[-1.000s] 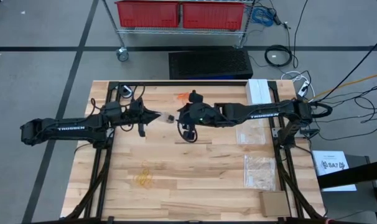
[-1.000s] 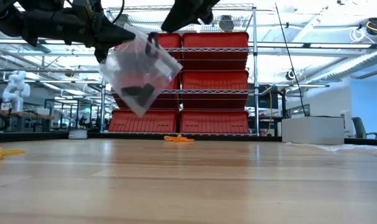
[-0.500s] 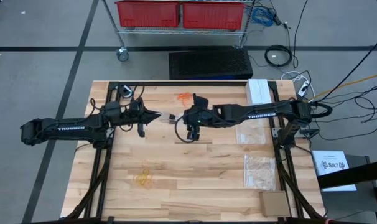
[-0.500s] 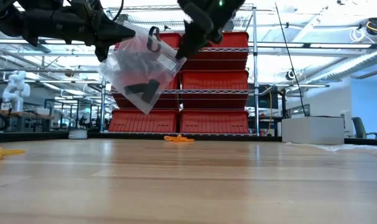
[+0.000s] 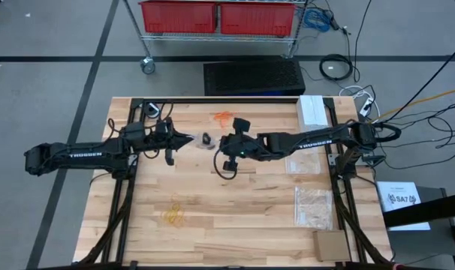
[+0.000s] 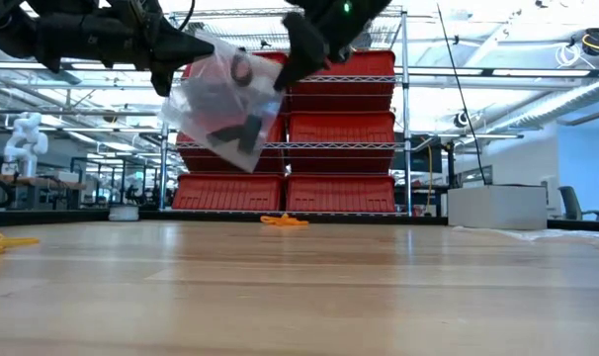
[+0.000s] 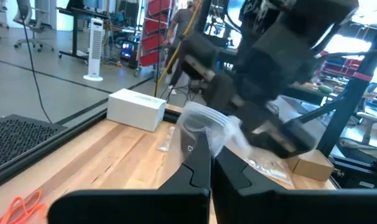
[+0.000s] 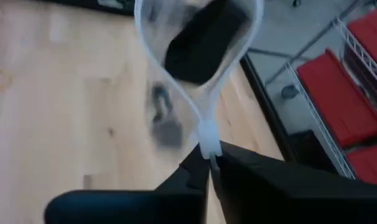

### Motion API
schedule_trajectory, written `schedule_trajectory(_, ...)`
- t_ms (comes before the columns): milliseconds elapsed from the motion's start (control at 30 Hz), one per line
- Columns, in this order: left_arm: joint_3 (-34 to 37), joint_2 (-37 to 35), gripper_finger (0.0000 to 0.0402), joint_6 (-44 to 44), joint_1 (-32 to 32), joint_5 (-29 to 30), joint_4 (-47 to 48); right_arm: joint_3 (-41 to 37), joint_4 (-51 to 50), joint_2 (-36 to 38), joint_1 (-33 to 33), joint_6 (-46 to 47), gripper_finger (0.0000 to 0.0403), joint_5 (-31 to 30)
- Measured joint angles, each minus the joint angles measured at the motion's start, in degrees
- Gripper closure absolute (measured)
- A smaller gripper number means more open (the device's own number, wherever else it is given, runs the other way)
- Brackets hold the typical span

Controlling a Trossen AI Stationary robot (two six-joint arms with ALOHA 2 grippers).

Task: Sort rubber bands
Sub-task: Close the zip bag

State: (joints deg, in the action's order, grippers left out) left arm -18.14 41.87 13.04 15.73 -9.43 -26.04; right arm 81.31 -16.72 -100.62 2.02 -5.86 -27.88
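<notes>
Both grippers [image 5: 184, 139] [image 5: 226, 142] clenched on clear bag [image 6: 223, 99], "TROSSEN" on arms, black bands [image 6: 242, 133] inside

Bright, even overhead light, with soft shadows on the tabletop [image 5: 235, 202]. The low view glares white at the ceiling; the right wrist view is blurred.

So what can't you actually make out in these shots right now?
- Bag contents: the clear bag held up by the left gripper and right gripper holds dark pieces, blurred in the right wrist view.
- Pale yellow rubber bands: too small to count in the high view.
- Orange rubber bands: distant in the low view, cut by the left wrist view's edge.
</notes>
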Motion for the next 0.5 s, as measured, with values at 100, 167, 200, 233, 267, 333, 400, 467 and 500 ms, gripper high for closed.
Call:
schedule_trajectory(100, -0.01, 0.66, 0.0401, 0.0, -0.14, 0.0, -1.21, 1.16, 0.68, 0.07, 0.63, -0.83, 0.0401, -0.6)
schedule_trajectory(167, -0.01, 1.96, 0.0401, 0.0, -0.59, 0.0, -2.54, 1.49, 1.51, 0.07, 0.72, -1.32, 0.0402, 0.2)
schedule_trajectory(200, -0.01, 2.44, 0.0401, -0.02, -0.92, 0.01, -2.88, 1.7, 0.86, 0.08, 0.72, -1.94, 0.0402, 0.12)
schedule_trajectory(233, -0.01, 2.72, 0.0401, -0.29, -1.27, 0.0, -3.02, 1.84, -0.71, 0.5, 0.84, -2.15, 0.0402, -0.69)
schedule_trajectory(267, -0.01, 2.75, 0.0401, -0.58, -1.46, 0.0, -3.02, 1.89, -2.66, 1.06, 1.03, -2.08, 0.0402, -2.08)
schedule_trajectory(333, -0.01, 2.44, 0.0401, -1.69, -1.73, 0.01, -2.7, 2.07, -2.98, 2.5, 1.29, -1.4, 0.0402, -3.7)
schedule_trajectory(400, -0.06, 1.76, 0.0401, -2.36, -1.92, 0.04, -3.27, 2.18, -4.21, 4.07, 1.36, -1.24, 0.0403, -3.78)
schedule_trajectory(467, -0.1, 1.11, 0.0401, -3.39, -2.12, 0.03, -2.52, 2.18, -6.38, 5.37, 1.36, -1.25, 0.0403, -3.73)
schedule_trajectory(500, -0.1, 0.81, 0.0401, -3.43, -2.16, 0.02, -2.28, 2.12, -7.76, 6.12, 1.37, -0.99, 0.0403, -3.64)
